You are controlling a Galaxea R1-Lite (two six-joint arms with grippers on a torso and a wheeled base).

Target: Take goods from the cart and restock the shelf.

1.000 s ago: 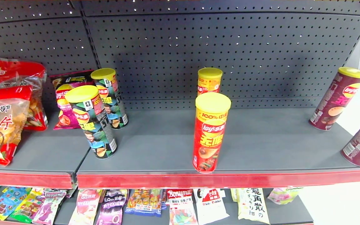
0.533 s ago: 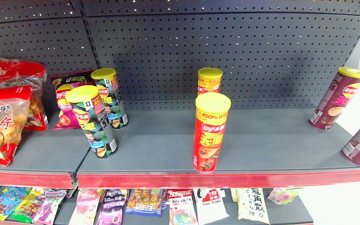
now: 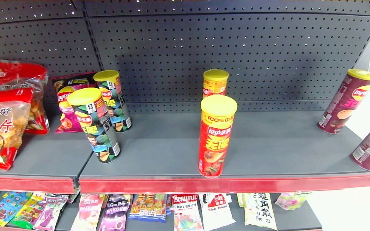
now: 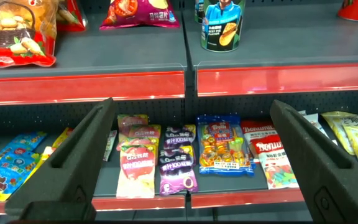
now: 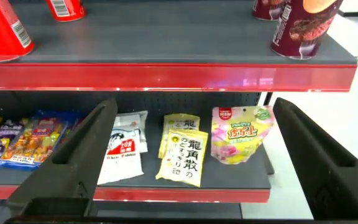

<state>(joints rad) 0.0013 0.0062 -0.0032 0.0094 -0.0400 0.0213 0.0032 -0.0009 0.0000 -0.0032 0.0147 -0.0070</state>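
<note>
The grey shelf board (image 3: 268,150) with a red front strip carries upright crisp cans. Two red cans with yellow lids stand in the middle, one at the front (image 3: 216,138) and one behind it (image 3: 215,82). Two dark patterned cans (image 3: 95,125) stand to the left, and two maroon cans (image 3: 345,101) to the right. My left gripper (image 4: 191,107) is open and holds nothing, in front of the lower tier below a dark can (image 4: 222,25). My right gripper (image 5: 194,102) is also open and bare, below the maroon can (image 5: 303,25).
Red snack bags (image 3: 2,128) and a purple crisp bag (image 3: 67,102) fill the shelf's left end. Several flat candy packets (image 4: 222,146) lie on the lower tier, with a yellow packet (image 5: 182,149) and a pink-green bag (image 5: 238,134) further right. Pegboard backs the shelf.
</note>
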